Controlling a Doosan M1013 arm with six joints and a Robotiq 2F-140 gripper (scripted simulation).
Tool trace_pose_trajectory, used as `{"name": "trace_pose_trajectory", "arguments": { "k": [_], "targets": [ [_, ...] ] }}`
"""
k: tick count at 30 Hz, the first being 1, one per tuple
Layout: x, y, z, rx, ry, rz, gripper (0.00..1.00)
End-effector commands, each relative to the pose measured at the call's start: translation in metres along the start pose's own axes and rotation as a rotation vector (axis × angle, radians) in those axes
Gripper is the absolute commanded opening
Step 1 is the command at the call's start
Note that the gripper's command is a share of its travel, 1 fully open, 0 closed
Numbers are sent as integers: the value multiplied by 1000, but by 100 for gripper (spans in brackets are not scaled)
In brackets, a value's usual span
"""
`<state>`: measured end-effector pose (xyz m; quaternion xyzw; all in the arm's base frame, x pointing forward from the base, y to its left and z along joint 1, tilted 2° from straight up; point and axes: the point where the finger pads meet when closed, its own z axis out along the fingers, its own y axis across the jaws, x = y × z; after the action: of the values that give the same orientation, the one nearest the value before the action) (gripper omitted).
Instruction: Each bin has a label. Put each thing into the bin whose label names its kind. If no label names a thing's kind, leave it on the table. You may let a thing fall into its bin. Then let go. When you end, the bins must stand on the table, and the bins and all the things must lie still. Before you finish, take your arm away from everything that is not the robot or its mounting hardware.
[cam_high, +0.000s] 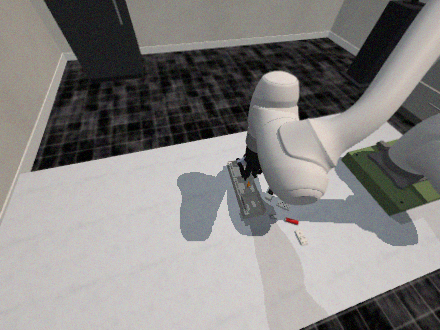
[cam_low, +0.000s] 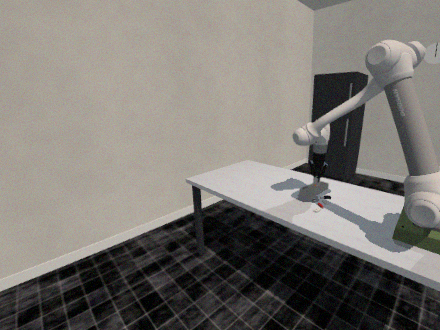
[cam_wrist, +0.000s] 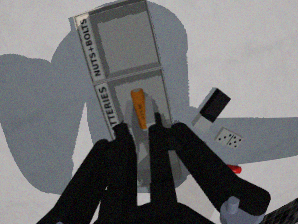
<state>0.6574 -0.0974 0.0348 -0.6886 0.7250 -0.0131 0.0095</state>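
Observation:
My gripper (cam_wrist: 141, 108) (cam_high: 247, 179) (cam_low: 316, 182) is shut on an orange piece (cam_wrist: 138, 102) (cam_high: 249, 184) with small dark lettering, held by one end over the middle, batteries compartment. The grey bins (cam_wrist: 161, 70) (cam_high: 234, 186) (cam_low: 306, 193) stand joined in a row on the table; the labels NUTS+BOLTS and part of BATTERIES read in the wrist view. The third compartment is mostly behind the fingers. Beside the bins lie a black-and-white block (cam_wrist: 215, 104) (cam_high: 270, 192), a white domino (cam_wrist: 230, 138) (cam_high: 283, 205), a red cylinder (cam_wrist: 233, 169) (cam_high: 291, 221) (cam_low: 320, 205) and another domino-like piece (cam_high: 301, 237) (cam_low: 316, 210).
A small grey thing (cam_high: 273, 216) lies by the near end of the bins, too small to name. The arm's green base (cam_high: 372, 182) (cam_low: 412, 231) stands on the right of the white table (cam_high: 125, 240) (cam_low: 245, 185). The arm hangs over the right side of the bins.

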Motion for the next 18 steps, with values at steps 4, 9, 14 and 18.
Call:
{"name": "trace_pose_trajectory", "arguments": {
  "k": [4, 9, 14, 18],
  "targets": [
    [0, 0, 12, 0, 0, 0, 5],
    [0, 0, 22, 0, 0, 0, 5],
    [0, 0, 27, 0, 0, 0, 5],
    [0, 0, 27, 0, 0, 0, 5]
  ]
}}
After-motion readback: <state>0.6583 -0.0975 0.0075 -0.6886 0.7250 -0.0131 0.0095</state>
